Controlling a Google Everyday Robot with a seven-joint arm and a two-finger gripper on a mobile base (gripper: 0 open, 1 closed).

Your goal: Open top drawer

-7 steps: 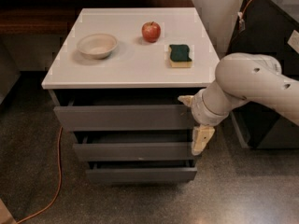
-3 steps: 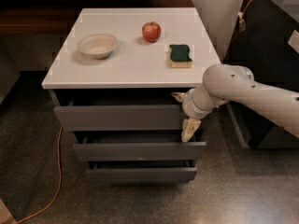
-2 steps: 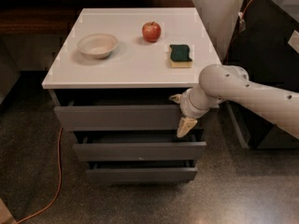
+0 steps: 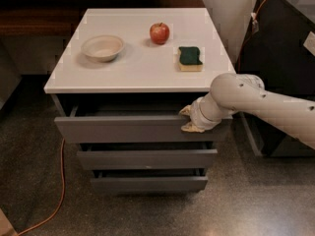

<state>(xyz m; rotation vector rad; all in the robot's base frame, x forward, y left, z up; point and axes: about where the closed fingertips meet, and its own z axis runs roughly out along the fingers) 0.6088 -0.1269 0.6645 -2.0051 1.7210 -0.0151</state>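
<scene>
The top drawer (image 4: 123,129) is the widest grey front, just under the white cabinet top (image 4: 138,73). It stands a little way out, with a dark gap showing above its front. My gripper (image 4: 189,120) is at the right part of the drawer's upper edge. One cream finger (image 4: 185,111) reaches over the edge into the gap and the other (image 4: 193,128) lies against the front face, so the gripper is closing on the drawer front. The white arm (image 4: 256,102) comes in from the right.
Two lower grey drawers (image 4: 146,159) (image 4: 147,183) stand slightly out below. On the top are a beige bowl (image 4: 102,47), a red apple (image 4: 159,33) and a green-yellow sponge (image 4: 190,58). An orange cable (image 4: 60,181) lies on the floor at the left. Dark furniture (image 4: 280,43) stands at the right.
The gripper has come down and across to the top drawer's upper edge and is closing on it. The top drawer has come slightly forward.
</scene>
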